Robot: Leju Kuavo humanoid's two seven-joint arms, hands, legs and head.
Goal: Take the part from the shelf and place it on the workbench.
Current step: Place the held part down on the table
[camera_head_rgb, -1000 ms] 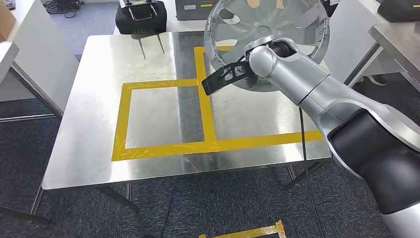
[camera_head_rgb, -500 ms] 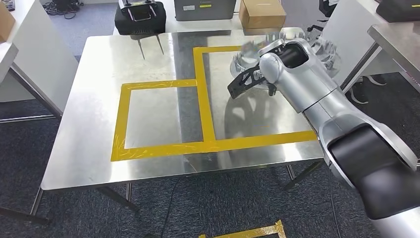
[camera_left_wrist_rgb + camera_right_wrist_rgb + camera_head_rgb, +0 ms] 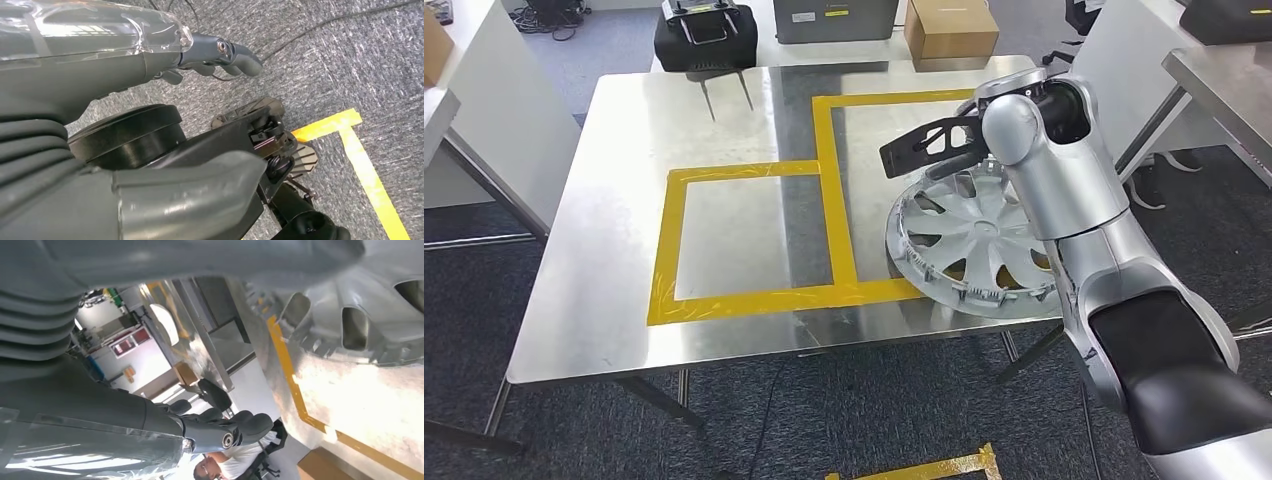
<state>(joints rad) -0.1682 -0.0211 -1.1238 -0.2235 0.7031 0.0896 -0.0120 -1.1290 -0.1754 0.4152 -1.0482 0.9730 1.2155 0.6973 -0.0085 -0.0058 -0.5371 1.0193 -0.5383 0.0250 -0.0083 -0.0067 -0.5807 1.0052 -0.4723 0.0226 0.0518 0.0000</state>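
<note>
Near the right edge of the workbench, toward its front right corner, the part, a silver hubcap with slotted spokes, lies face down on the steel top, its rim covering the front yellow tape line where it runs toward that edge. In the head view the right arm reaches in from the front right and bends over the part, its wrist above the part's far rim; a black bracket sticks out from the wrist toward the middle of the bench. The right hand itself is hidden behind the wrist there. The right wrist view shows dark fingers stretched out open in the air with nothing between them, and the part's ribbed rim close by on the taped surface, apart from the fingertips; whether the thumb touches the part cannot be told. The left hand hangs over grey carpet, fingers stretched out open, holding nothing.

At the far edge of the workbench stand a black case and a cardboard box.
</note>
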